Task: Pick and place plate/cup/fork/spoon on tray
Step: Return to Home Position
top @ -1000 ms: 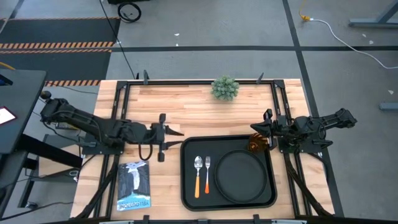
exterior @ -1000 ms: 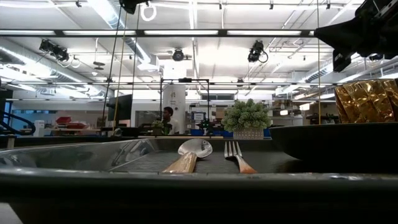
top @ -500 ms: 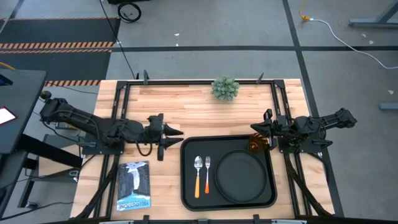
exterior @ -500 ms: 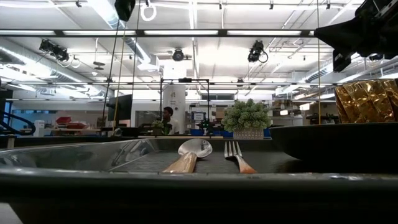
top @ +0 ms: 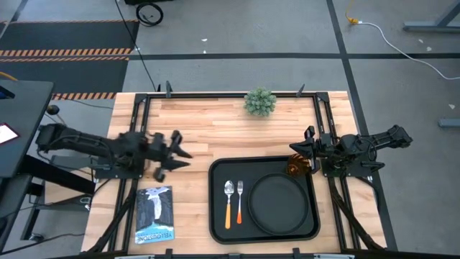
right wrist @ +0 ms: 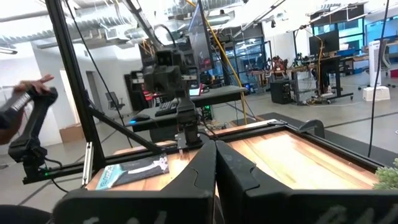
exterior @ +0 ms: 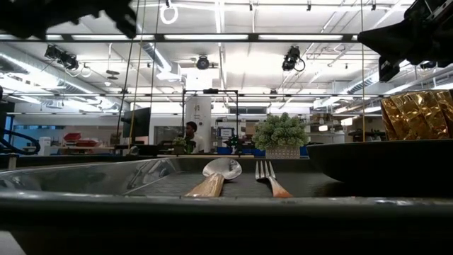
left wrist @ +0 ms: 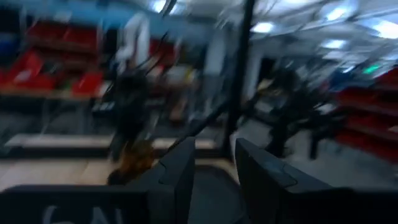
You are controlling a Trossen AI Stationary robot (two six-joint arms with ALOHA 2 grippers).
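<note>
The black tray (top: 215,216) lies at the table's near middle. On it lie the round black plate (top: 277,203), the spoon (top: 228,203) and the fork (top: 239,199), side by side left of the plate. The amber cup (top: 297,167) stands in the tray's far right corner and also shows in the low view (exterior: 417,113). My right gripper (top: 298,148) is shut and empty, just beyond the cup, as its wrist view (right wrist: 216,155) shows. My left gripper (top: 182,157) is open and empty, left of the tray, above the table; its fingers stand apart in the left wrist view (left wrist: 214,171).
A green spiky plant ball (top: 259,101) stands at the far edge. A booklet (top: 154,214) lies at the near left. Dark frame rails (top: 215,94) run along the table's far, left and right sides. Bare wood lies between the tray and the plant.
My left gripper has drawn back from the tray's left edge toward the table's left edge, and its arm has folded back with it. My right gripper and the things on the tray have stayed where they were.
</note>
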